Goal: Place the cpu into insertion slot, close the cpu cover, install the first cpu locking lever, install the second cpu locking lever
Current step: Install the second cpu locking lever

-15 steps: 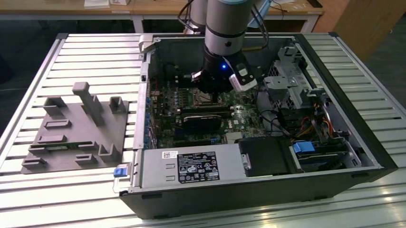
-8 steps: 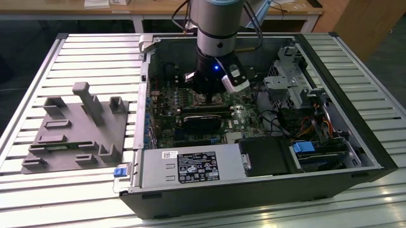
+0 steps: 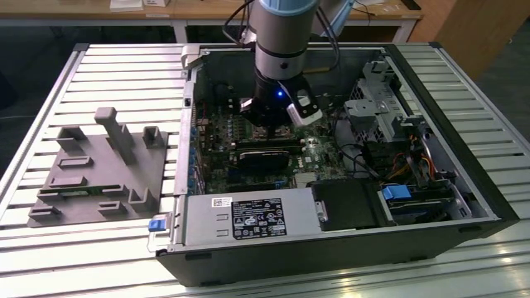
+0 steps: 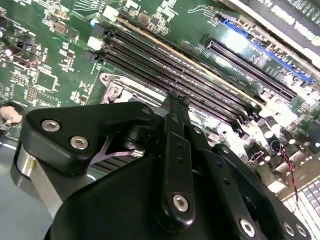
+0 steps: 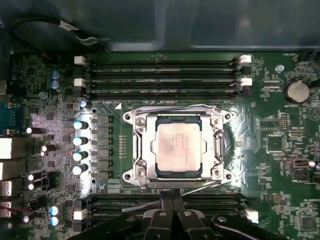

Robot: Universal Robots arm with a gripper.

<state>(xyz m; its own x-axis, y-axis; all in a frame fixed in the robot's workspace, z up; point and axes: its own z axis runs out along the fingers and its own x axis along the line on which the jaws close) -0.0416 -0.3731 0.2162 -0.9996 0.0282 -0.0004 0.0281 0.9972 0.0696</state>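
Note:
In the first wrist view the cpu (image 5: 179, 147) lies flat in the insertion slot (image 5: 179, 173), pale metal face up. The silvery cpu cover (image 5: 141, 150) is folded down around it. One thin locking lever (image 5: 175, 107) runs along the socket's side by the far memory slots. The other lever (image 5: 200, 188) slants across the opposite side, its rod passing right at my fingertips. My gripper (image 5: 172, 201) is shut there, touching or nearly touching that rod. The second wrist view has the gripper (image 4: 175, 100) low over the board. In the exterior view the gripper (image 3: 273, 133) hangs inside the case.
Long black memory slots (image 5: 160, 72) flank the socket on two sides, and a row of capacitors (image 5: 79, 140) stands beside it. The open black computer case (image 3: 331, 254) holds a power supply (image 3: 248, 217) and drive bays with cables (image 3: 398, 155). A grey fixture plate (image 3: 99, 167) lies at the exterior view's left.

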